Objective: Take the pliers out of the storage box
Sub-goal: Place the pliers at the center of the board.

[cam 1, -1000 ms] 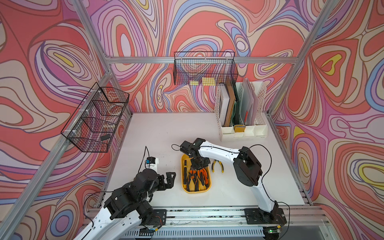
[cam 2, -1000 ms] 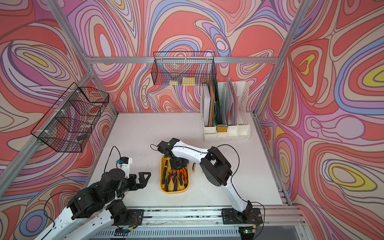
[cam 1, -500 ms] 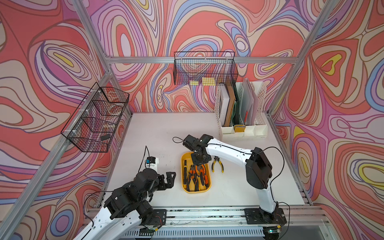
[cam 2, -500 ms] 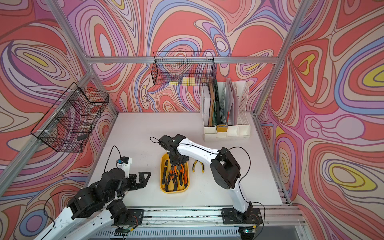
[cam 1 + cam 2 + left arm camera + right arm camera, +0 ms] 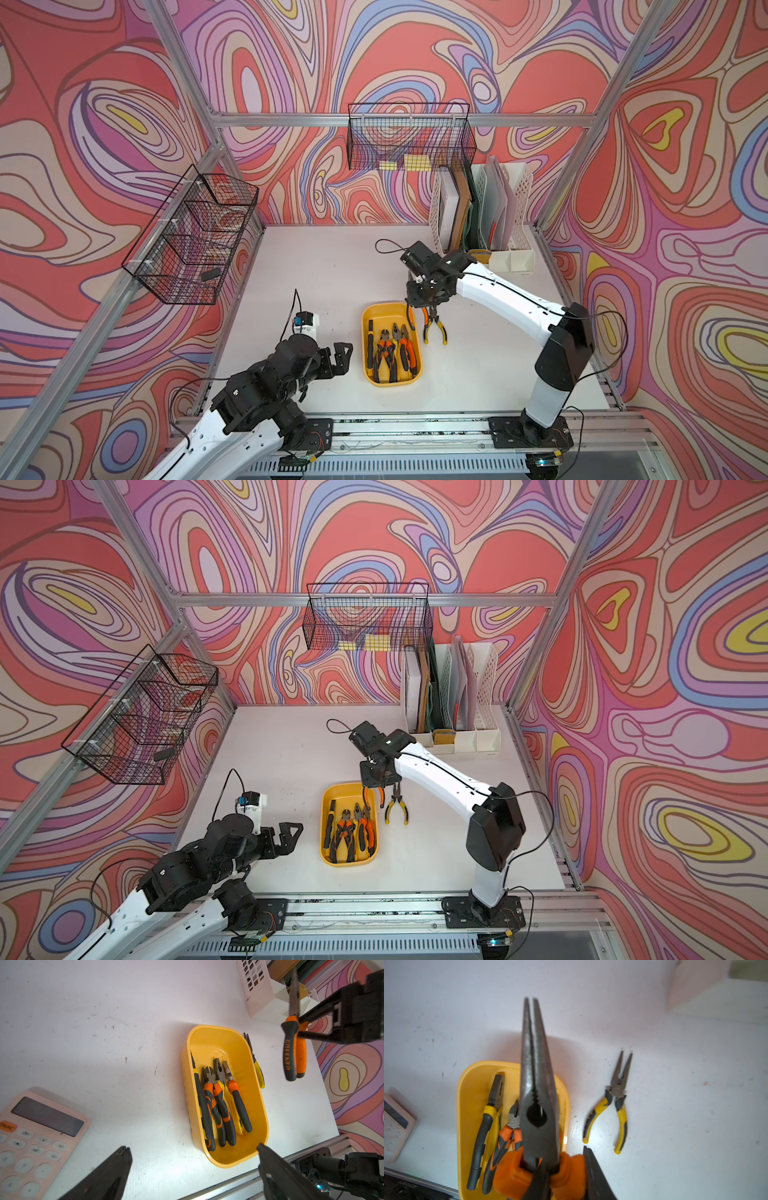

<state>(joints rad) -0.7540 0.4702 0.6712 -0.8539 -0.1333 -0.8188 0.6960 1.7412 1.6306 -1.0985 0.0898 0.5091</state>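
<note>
Lifted out of the storage box (image 5: 216, 1043) since a second ago, the right gripper (image 5: 299, 1027) is clamped nearly closed on orange-handled needle-nose pliers (image 5: 291, 1051) at the pivot end of the handles, which dangle above the box's far right rim. On the table (image 5: 324, 266) just right of the box lie yellow-handled needle-nose pliers (image 5: 433, 321); the other pliers (image 5: 220, 1101) sit bunched inside. Left of the box the left gripper (image 5: 336, 359) hovers spread wide, empty. Best carry the held pair rightward past the rim, lower until the handles rest on bare table beside, not across, the yellow pair, then release. Its black grip reads "GREENER"; a pink calculator (image 5: 37, 1132) key reads "ON/AC".
</note>
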